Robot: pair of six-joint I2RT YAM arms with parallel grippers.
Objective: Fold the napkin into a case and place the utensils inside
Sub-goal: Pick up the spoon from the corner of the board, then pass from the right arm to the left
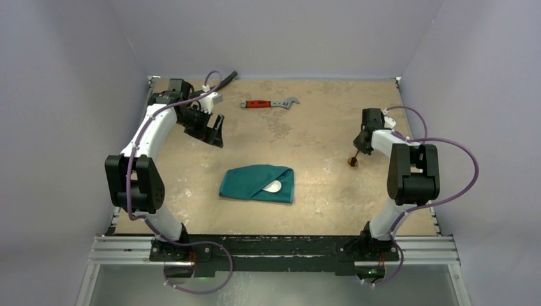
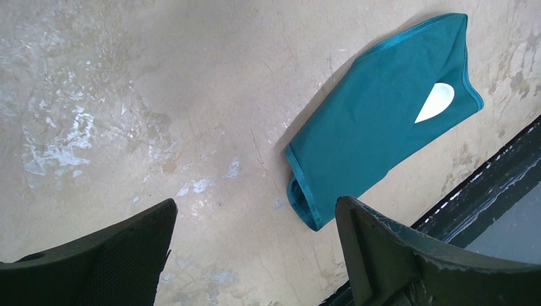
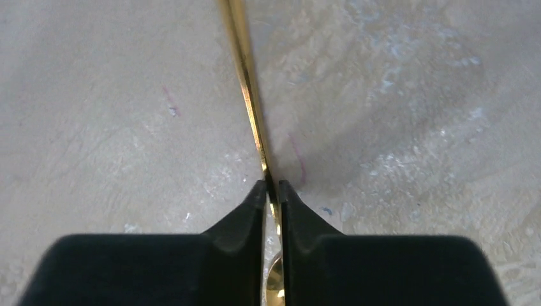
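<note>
Teal-green cloth napkin (image 1: 252, 183), a folded pouch showing a white plastic spoon (image 1: 274, 187), lies centred on the tan surface (image 1: 306, 217); left jaws gape empty far left, right jaws pinch a slim golden utensil (image 3: 244, 76) at right.

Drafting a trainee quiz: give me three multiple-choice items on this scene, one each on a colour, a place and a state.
1. The wrench handle is: A blue, B red, C black.
2. The spoon lies: A beside the wrench, B in the napkin, C held aloft.
3. The right gripper is: A wide open, B empty, C shut on the utensil.
Answers: B, red in the top view; B, its white bowl peeks from the fold; C, jaws clamp the slim stick.
</note>
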